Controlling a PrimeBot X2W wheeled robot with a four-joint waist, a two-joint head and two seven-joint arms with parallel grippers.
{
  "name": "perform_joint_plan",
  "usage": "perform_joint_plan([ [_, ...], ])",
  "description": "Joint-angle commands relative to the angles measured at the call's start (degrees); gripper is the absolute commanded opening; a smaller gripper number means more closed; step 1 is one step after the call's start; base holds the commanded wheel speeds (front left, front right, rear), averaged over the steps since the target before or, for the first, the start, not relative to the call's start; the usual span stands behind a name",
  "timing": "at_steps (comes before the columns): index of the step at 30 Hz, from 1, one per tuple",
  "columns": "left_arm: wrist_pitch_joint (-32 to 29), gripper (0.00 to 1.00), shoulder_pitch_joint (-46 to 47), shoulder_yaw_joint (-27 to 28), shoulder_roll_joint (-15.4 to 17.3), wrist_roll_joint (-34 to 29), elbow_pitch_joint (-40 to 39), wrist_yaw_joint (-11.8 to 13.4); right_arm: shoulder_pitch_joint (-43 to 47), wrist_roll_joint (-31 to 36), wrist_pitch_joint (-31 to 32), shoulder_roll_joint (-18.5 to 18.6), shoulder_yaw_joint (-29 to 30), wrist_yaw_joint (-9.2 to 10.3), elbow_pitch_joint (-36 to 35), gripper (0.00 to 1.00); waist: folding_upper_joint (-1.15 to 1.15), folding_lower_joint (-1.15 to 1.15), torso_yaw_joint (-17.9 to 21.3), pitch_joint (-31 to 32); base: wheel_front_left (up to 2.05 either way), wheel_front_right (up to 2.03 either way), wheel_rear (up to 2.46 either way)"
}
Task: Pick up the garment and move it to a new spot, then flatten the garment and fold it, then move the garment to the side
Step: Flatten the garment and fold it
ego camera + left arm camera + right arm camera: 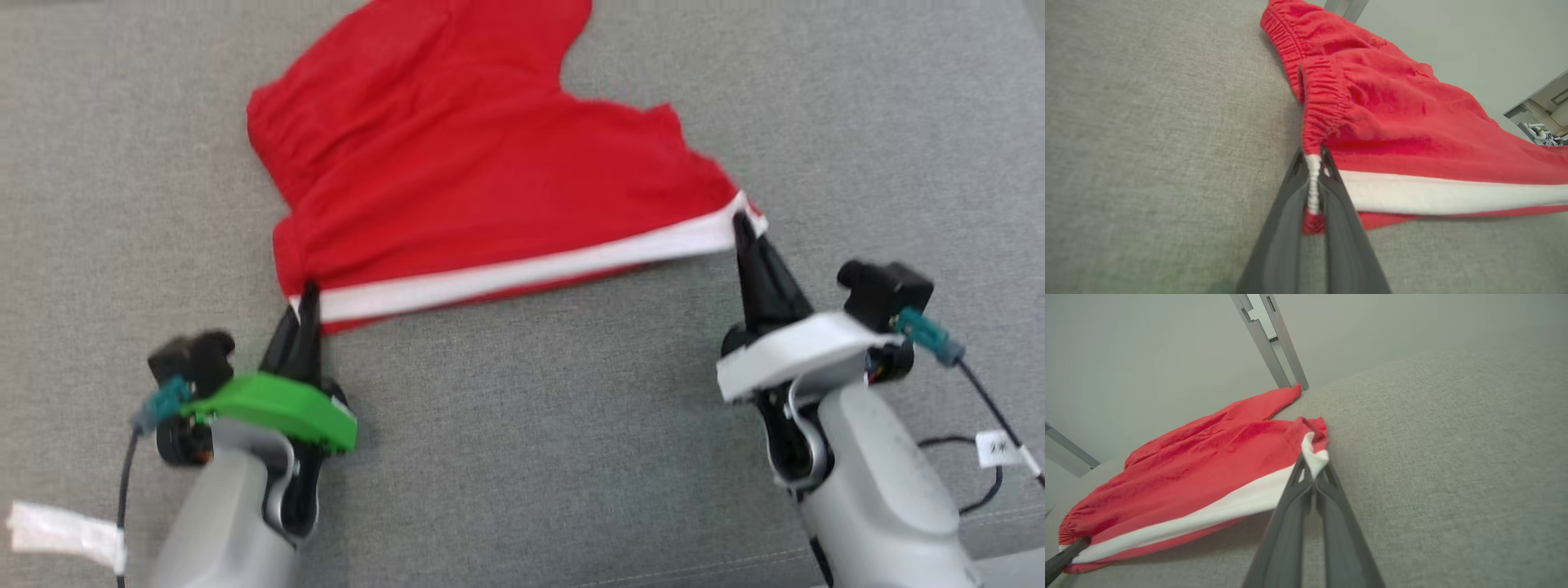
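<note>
- Pinching one end of the white side band (522, 273), the left gripper (309, 300) has its two dark fingers closed on cloth. In the left wrist view the gathered elastic edge of that end runs up between them.
- The right gripper (741, 224) is clamped the same way on the band's opposite end, at the leg-hem corner, where a fold of white sticks out past the fingertips.
- The band is stretched nearly straight from one gripper to the other and marks the long axis of the hold. Its right end sits somewhat farther from the robot than its left end.
- The red cotton pair of shorts (457, 163) spreads mostly beyond the band, away from both arms. The second leg reaches off past the far side.
- A shadow under the band suggests this near edge is lifted slightly, while the cloth beyond it rests rumpled on the grey woven fabric surface (531, 425).
- Judgement: both arms are equally engaged, so the next move depends on travelling across the band. Drawing it towards the robot would smooth the cloth, and carrying it over the far side would fold it.
- Uneven travel would probably skew the band.
</note>
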State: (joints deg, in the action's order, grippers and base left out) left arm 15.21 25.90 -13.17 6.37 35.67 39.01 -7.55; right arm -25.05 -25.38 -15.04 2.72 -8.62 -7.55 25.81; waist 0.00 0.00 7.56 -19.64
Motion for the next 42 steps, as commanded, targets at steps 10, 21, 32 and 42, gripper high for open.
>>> perform_joint_plan([
  [10,-0.11,0.00,-17.03,-0.68,-1.61,-1.93,-5.64,0.19,15.26,-1.66,-0.18,1.95,-0.19,0.12,-3.56,0.00,0.00,0.00,0.32,13.18,0.00,0.00,0.00],
  [21,-0.06,0.00,-26.00,-2.88,-0.49,-1.60,-16.45,0.19,24.53,-3.41,-0.18,3.83,1.69,0.12,-9.79,0.00,0.00,0.00,-2.08,17.28,0.00,0.00,0.00],
  [32,-0.06,0.00,-14.74,-3.82,-2.24,-1.35,-16.61,0.19,6.79,0.33,0.68,4.18,1.44,0.12,-6.41,0.00,0.00,0.00,-5.53,10.54,0.00,0.00,0.00],
  [42,-0.07,0.00,-2.39,-4.68,-3.23,-3.45,-12.76,0.19,-14.65,6.87,0.71,4.72,0.30,0.12,7.11,0.00,0.00,0.00,-10.56,2.31,0.00,0.00,0.00],
])
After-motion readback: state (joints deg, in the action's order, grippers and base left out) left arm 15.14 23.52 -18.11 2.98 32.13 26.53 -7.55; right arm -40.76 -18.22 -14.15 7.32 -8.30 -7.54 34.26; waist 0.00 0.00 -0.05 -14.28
